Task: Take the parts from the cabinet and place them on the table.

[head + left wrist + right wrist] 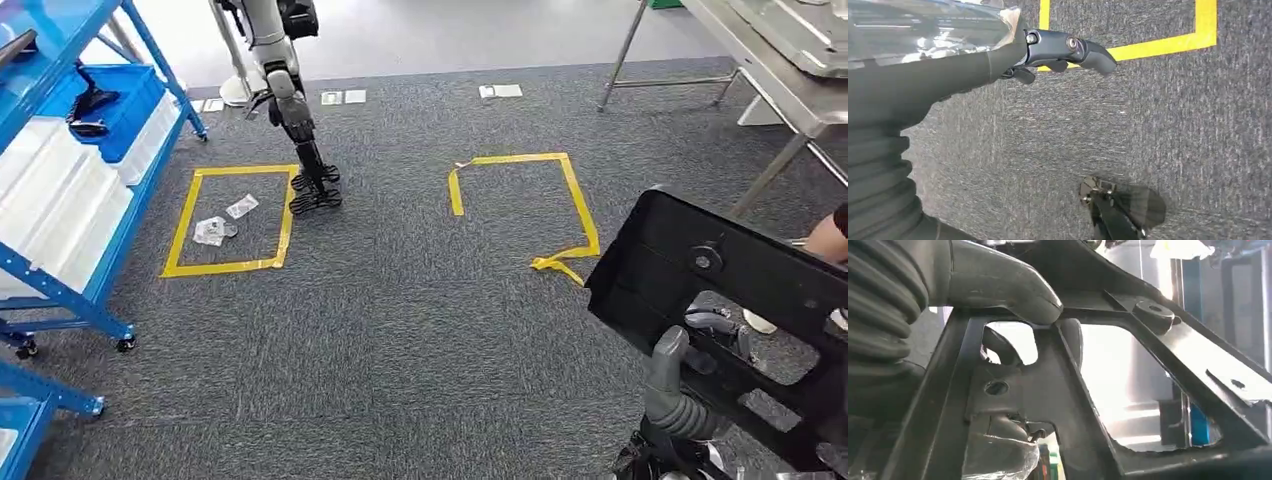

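Right robot hand [690, 385] grips 1 black part [740, 280]; left robot hand [1058, 50] holds nothing, fingers apart. 2 yellow tape squares [232, 220] on carpet.

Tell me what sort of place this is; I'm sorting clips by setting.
Probably a robot test area in a workshop: grey carpet with yellow tape squares, a blue rack holding bins, and a steel table.

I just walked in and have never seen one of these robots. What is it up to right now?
The robot's right hand holds a flat black plastic part with cut-out openings, its thumb and fingers clamped on the frame. Its left hand hangs empty over the grey carpet, beside a yellow tape square. A blue cabinet stands on the left and a steel table on the right.
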`<state>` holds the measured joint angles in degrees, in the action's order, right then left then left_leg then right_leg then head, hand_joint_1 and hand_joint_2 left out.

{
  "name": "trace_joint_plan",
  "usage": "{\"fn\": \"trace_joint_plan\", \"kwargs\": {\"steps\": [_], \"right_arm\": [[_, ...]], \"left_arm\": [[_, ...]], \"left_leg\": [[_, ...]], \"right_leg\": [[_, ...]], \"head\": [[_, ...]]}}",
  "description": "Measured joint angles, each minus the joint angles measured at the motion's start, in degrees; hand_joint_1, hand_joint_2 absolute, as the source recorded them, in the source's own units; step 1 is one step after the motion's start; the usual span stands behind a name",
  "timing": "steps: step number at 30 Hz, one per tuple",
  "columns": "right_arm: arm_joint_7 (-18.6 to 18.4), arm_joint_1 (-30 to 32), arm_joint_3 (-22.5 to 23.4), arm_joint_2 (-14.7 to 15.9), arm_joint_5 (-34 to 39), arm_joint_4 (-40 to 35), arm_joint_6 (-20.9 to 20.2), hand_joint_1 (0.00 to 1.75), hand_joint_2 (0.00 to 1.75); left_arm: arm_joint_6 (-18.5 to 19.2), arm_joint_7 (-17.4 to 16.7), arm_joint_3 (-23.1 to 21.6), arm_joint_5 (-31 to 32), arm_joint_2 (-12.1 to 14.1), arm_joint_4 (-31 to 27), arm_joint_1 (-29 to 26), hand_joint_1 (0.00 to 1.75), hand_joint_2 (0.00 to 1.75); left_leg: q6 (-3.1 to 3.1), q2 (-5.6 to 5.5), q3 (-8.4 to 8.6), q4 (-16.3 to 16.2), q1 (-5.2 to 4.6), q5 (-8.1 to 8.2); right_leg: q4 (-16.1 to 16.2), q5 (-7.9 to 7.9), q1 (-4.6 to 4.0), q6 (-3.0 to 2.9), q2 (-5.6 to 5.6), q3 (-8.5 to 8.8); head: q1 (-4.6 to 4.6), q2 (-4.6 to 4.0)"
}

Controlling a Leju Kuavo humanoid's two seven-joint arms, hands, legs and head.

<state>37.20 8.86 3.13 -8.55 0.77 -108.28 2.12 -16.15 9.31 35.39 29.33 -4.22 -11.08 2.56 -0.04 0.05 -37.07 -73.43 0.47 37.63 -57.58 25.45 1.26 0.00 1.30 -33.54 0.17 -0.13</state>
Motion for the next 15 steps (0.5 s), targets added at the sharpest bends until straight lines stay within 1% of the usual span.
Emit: {"fn": "trace_joint_plan", "kwargs": {"steps": [1, 2, 3, 4, 5, 6, 7, 8, 9, 10, 11, 12, 13, 14, 15], "right_arm": [[0.0, 0.0, 0.0, 0.0, 0.0, 0.0, 0.0, 1.75, 1.75], [0.0, 0.0, 0.0, 0.0, 0.0, 0.0, -0.1, 1.75, 1.75], [-0.1, 0.0, -0.1, 0.0, 0.0, 0.0, -0.1, 1.75, 1.75], [-0.1, 0.0, -0.1, 0.0, 0.0, 0.0, -0.1, 1.75, 1.75], [-0.1, 0.0, -0.1, 0.0, 0.0, -0.1, -0.1, 1.75, 1.75], [-0.1, -0.1, -0.2, 0.0, 0.0, -0.1, -0.1, 1.75, 1.75], [-0.1, -0.2, -0.2, 0.0, 0.0, -0.1, -0.1, 1.75, 1.75], [-0.1, -0.2, -0.2, 0.0, 0.0, -0.2, 0.2, 1.75, 1.75], [-0.1, -0.1, -0.2, 0.1, 0.1, -0.3, 0.5, 1.75, 1.75], [-0.1, 0.0, -0.2, 0.2, 0.3, -0.4, 0.7, 1.75, 1.75], [-0.1, 0.1, -0.2, 0.5, 0.5, -0.6, 1.0, 1.75, 1.75], [-0.2, -0.1, -0.2, 0.9, 0.9, -0.7, 1.2, 1.75, 1.75], [-0.2, -0.2, -0.4, 1.0, 1.0, -0.7, 1.3, 1.75, 1.75], [-0.2, -0.1, -0.6, 1.1, 1.0, -0.7, 1.4, 1.75, 1.75], [-0.3, -0.1, -0.8, 1.2, 1.1, -0.7, 1.5, 1.75, 1.75]], "left_arm": [[0.1, 0.0, 0.0, 0.0, 0.0, 0.0, 0.0, 0.0, 1.75], [0.4, 0.0, 0.0, 0.0, 0.0, 0.0, -0.1, 0.0, 1.75], [0.6, 0.0, 0.0, 0.2, 0.0, 0.0, 0.0, 0.0, 1.75], [0.6, -0.1, 0.0, 0.3, 0.0, 0.0, 0.0, 0.0, 1.75], [0.7, -0.4, 0.0, 0.5, 0.0, 0.0, 0.1, 0.0, 1.75], [0.7, -0.6, 0.0, 0.6, 0.0, 0.0, 0.1, 0.0, 1.75], [0.8, -0.8, 0.0, 0.7, 0.0, 0.0, 0.1, 0.0, 1.75], [0.8, -1.1, 0.0, 1.0, 0.0, 0.0, 0.1, 0.0, 1.75], [0.8, -1.5, -0.1, 1.3, 0.0, 0.0, 0.1, 0.0, 1.75], [0.7, -1.9, -0.1, 1.4, 0.0, 0.0, 0.1, 0.0, 1.75], [0.6, -2.3, -0.1, 1.6, 0.0, 0.0, 0.3, 0.0, 1.75], [0.5, -2.7, -0.1, 1.7, 0.1, 0.0, 0.3, 0.0, 1.75], [0.5, -3.0, -0.1, 1.8, 0.3, 0.0, 0.3, 0.0, 1.75], [0.5, -3.2, 0.0, 1.8, 0.4, 0.0, 0.2, 0.0, 1.75], [0.5, -3.5, 0.0, 1.9, 0.6, 0.0, 0.1, 0.0, 1.75]], "left_leg": [[0.01, -0.01, -0.78, -1.3, 0.05, -0.21], [0.06, -0.05, -0.26, 0.1, 0.13, -1.77], [0.19, -0.25, 1.51, 3.8, 0.23, -4.25], [0.36, -0.77, 4.1, 9.0, 0.37, -6.97], [0.49, -3.2, 6.57, 13.9, 0.67, -8.99], [0.38, -6.33, 7.31, 15.9, 0.79, -8.31], [0.42, -5.3, 7.13, 15.9, 0.68, -8.6], [0.59, -4.7, 7.1, 15.7, 0.28, -8.65], [1.0, -4.1, 7.13, 15.6, -0.08, -8.73], [1.53, -3.38, 7.19, 16.0, -0.19, -9.13], [2.26, -2.31, 7.24, 16.5, 0.27, -9.7], [2.54, -1.85, 7.14, 16.6, 0.08, -9.75], [2.81, -0.85, 7.04, 16.6, 0.01, -9.79], [2.83, 0.0, 6.92, 16.6, -0.15, -9.79], [2.86, 0.95, 6.78, 16.6, -0.3, -9.78]], "right_leg": [[0.0, -0.04, -0.04, 0.04, 0.7, -0.07], [-0.1, -0.1, -0.04, 0.13, 1.43, -0.1], [-0.1, -0.17, -0.01, 0.23, 2.16, -0.07], [-0.1, -0.24, 0.03, 0.37, 2.92, 0.02], [-0.2, -0.34, 0.08, 0.54, 3.52, 0.0], [-0.4, -0.43, -0.31, 0.84, 4.02, -0.28], [-0.4, -0.61, -0.41, 1.13, 4.61, -0.54], [-0.3, -0.88, -0.08, 1.6, 5.05, -0.79], [0.0, -1.11, 0.16, 2.16, 5.77, -0.91], [0.1, -1.35, 0.2, 2.61, 6.41, -1.2], [-0.8, -1.0, 0.13, 2.55, 4.69, -1.87], [-2.7, 0.22, -0.33, 2.27, 1.68, -2.89], [-6.7, 2.3, -0.42, 1.88, 0.27, -4.76], [-11.4, 4.32, -0.44, 1.65, -0.2, -6.87], [-16.1, 6.06, -0.39, 1.6, -0.43, -8.96]], "head": [[0.02, 0.0], [0.0, 0.0], [-0.02, 0.0], [-0.02, 0.0], [-0.02, 0.0], [0.0, 0.0], [0.18, 0.0], [0.07, 0.0], [0.07, 0.0], [0.04, 0.0], [0.15, 0.0], [0.19, 0.0], [0.55, 0.0], [0.52, 0.0], [0.52, 0.0]]}}
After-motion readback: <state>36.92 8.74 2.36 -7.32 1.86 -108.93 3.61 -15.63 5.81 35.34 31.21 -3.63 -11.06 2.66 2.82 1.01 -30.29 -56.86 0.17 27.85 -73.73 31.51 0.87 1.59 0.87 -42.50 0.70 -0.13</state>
